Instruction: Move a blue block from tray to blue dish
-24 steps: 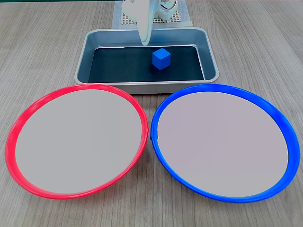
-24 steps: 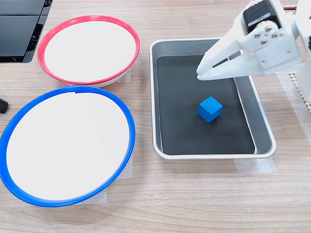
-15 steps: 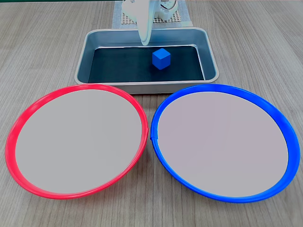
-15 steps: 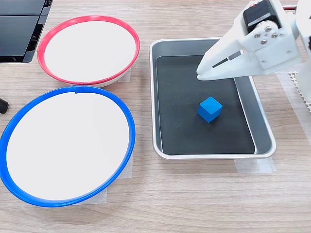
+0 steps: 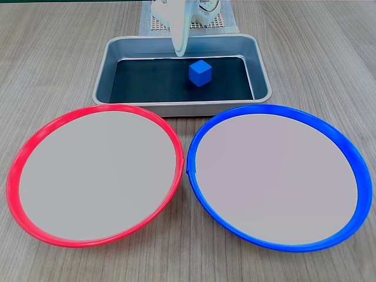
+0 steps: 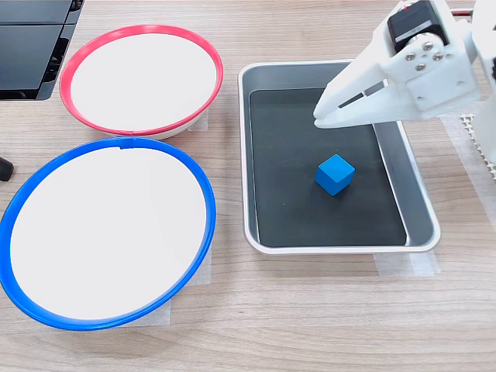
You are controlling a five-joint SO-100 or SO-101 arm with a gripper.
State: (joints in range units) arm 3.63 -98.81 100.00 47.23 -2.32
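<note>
A wooden counter (image 6: 310,325) is seen from two cameras. Two large round shallow dishes are laid side by side along one long edge of the counter, their rims almost touching: the blue dish (image 5: 276,111) (image 6: 194,178), with a bright blue rim and a pale centre, and a red-rimmed dish (image 5: 35,138) (image 6: 139,31) of the same size. Both are seen empty. Strips of clear tape appear to be fixed under their edges, probably so that they are not shifted when something is dropped in.

Behind the dishes, nearer the edge where the arm is mounted, the tray (image 5: 261,67) (image 6: 422,209) is set: a grey metal pan with rounded corners, a raised rim and a dark flat bottom. It seems to be placed within easy reach of the arm, with the dishes just beyond.

The white tool (image 5: 180,51) (image 6: 318,120) is held above the tray's floor, its tips pointed downward and pressed together with nothing between them. It is kept apart from the block, toward the tray's end nearest the red-rimmed dish, so the pick-up is judged not yet begun.

The blue block (image 5: 200,73) (image 6: 335,174) is found resting on the tray's dark bottom, roughly midway. It is a small, solid, bright-blue cube with plain faces, turned slightly so that one vertical corner is presented to each camera.
</note>
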